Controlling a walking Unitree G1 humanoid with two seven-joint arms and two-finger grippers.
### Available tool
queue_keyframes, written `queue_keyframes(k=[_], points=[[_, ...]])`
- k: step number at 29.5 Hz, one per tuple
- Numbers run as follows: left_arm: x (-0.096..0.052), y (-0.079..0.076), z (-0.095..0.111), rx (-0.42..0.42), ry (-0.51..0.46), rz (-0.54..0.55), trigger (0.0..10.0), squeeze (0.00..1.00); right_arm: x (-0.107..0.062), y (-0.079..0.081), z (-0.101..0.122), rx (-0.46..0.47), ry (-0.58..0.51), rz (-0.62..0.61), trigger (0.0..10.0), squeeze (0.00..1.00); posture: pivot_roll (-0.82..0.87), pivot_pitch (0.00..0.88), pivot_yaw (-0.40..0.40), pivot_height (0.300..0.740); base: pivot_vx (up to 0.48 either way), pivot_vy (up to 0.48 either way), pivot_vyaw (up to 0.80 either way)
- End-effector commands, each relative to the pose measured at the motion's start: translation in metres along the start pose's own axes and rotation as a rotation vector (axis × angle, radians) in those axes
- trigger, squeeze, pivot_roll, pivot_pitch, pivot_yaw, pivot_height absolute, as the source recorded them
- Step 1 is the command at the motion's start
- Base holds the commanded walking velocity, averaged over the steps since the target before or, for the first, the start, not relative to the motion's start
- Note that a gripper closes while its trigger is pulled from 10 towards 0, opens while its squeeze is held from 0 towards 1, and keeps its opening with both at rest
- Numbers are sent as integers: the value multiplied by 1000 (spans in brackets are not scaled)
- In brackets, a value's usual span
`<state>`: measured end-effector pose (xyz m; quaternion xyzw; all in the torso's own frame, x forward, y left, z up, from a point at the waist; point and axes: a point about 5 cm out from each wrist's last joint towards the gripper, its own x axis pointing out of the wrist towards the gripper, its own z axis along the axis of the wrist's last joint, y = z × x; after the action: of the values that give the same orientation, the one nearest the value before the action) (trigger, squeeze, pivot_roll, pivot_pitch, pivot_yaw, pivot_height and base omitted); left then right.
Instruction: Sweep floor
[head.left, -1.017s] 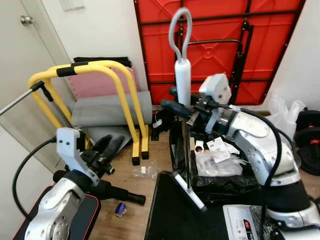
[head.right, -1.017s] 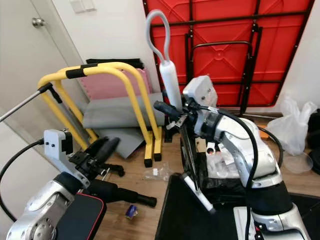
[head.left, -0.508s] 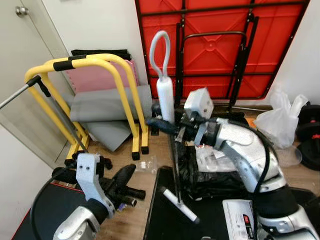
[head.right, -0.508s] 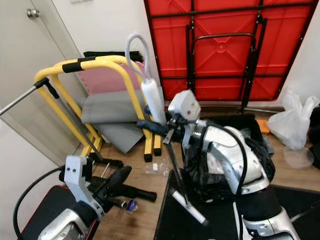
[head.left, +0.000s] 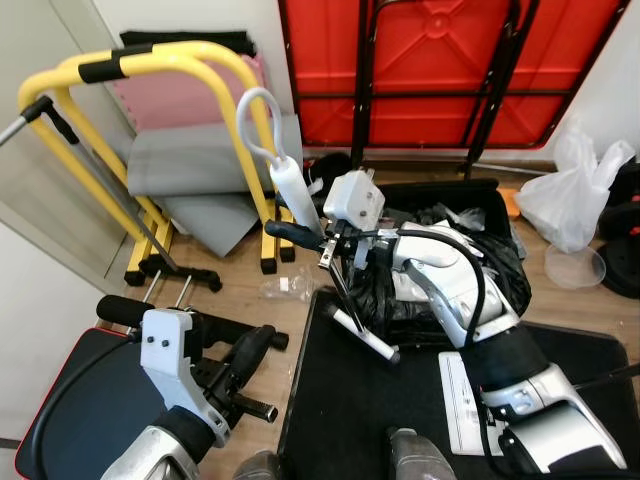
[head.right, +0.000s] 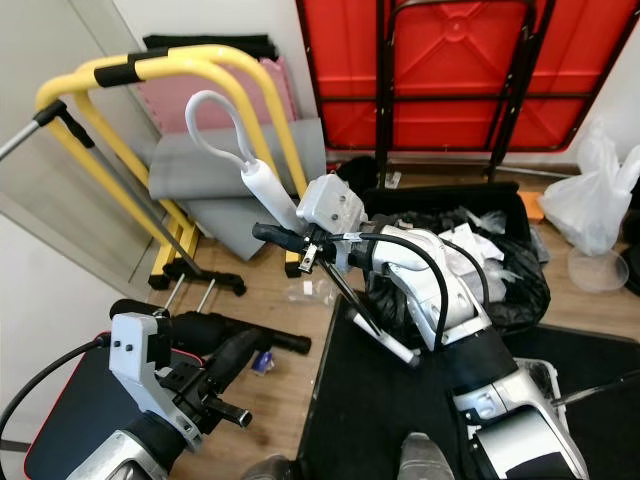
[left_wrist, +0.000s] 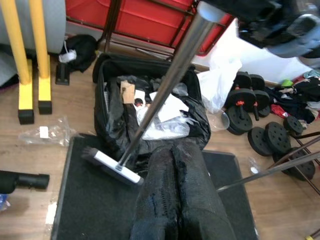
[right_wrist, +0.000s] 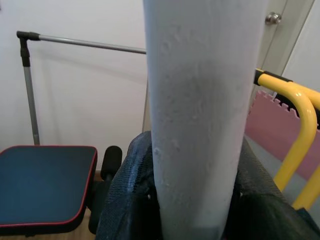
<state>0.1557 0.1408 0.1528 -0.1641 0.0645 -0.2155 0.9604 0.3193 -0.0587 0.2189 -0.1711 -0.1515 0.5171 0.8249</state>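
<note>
Broom head (head.left: 363, 335) on the mat (head.left: 380, 410), bin bag (head.left: 470, 265) behind it, frame (head.left: 150, 75) far left.

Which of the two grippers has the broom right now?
The right gripper: it is shut on the broom at its grey handle, with the head on the black mat. The left gripper hangs low over the floor, holding nothing.

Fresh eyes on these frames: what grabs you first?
The right tool is clamped on the grey handle of a broom at centre, its white head resting on the black mat. Behind it, a red folded table leans on the wall, with a yellow frame to the left. The left tool hangs low over the wood floor.
</note>
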Motion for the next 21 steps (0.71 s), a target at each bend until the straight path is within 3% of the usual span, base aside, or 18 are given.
queue_keyframes(k=[1, 7, 10, 14, 21], points=[[-6, -1, -2, -10, 22, -13, 10000, 0, 7, 2, 11, -85, -45, 34, 10000, 0, -40, 299, 50, 740, 0, 0, 0], [-14, -8, 1, -29, 25, -10, 10000, 0, 15, -13, 28, -268, -74, 49, 10000, 0, -35, 325, 49, 740, 0, 0, 0], [-14, -8, 1, -29, 25, -10, 10000, 0, 15, -13, 28, -268, -74, 49, 10000, 0, -35, 325, 49, 740, 0, 0, 0], [-16, -10, 2, -47, 26, -18, 10000, 0, 18, -24, 56, -387, -134, 56, 10000, 0, -47, 327, 46, 740, 0, 0, 0], [-15, -10, 2, -50, 25, -20, 10000, 0, 17, -26, 64, -404, -153, 55, 10000, 0, -51, 327, 45, 740, 0, 0, 0]])
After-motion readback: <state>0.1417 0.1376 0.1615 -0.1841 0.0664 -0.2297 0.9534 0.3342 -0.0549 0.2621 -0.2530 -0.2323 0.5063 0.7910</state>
